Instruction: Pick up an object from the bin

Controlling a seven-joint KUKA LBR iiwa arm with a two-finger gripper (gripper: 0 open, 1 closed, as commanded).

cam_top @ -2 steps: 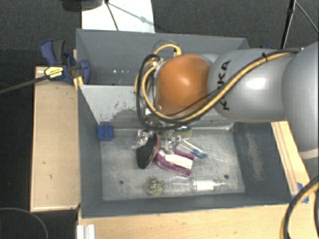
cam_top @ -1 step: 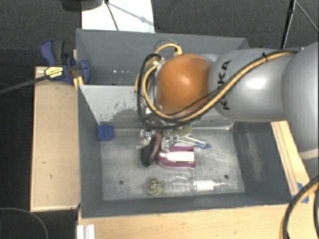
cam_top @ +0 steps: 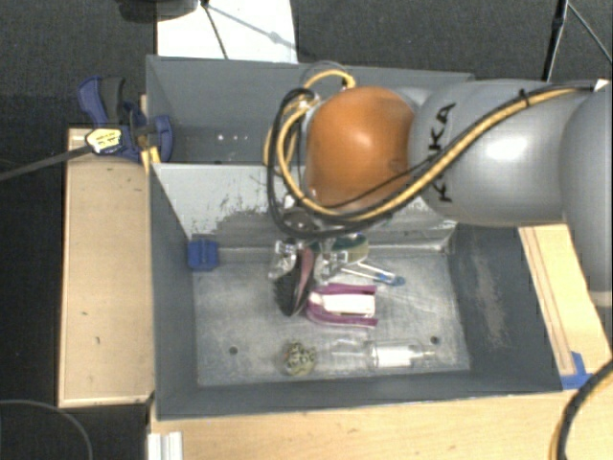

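Camera view, from above. The arm reaches in from the right, and its orange cover with looped cables sits over the back middle of the bin. Under the cover I see the gripper, low over a small heap near the middle of the floor. I cannot tell from here whether it is open or closed, or whether it has hold of anything.

The heap directly below it is made up of a black piece, a dark pink strip standing beside the black piece, and a white-and-purple packet just to the right of both.

A blue-tipped stick lies near the packet. A blue block rests against the left wall. An olive clump and a clear tube lie near the front edge, apart from the heap.
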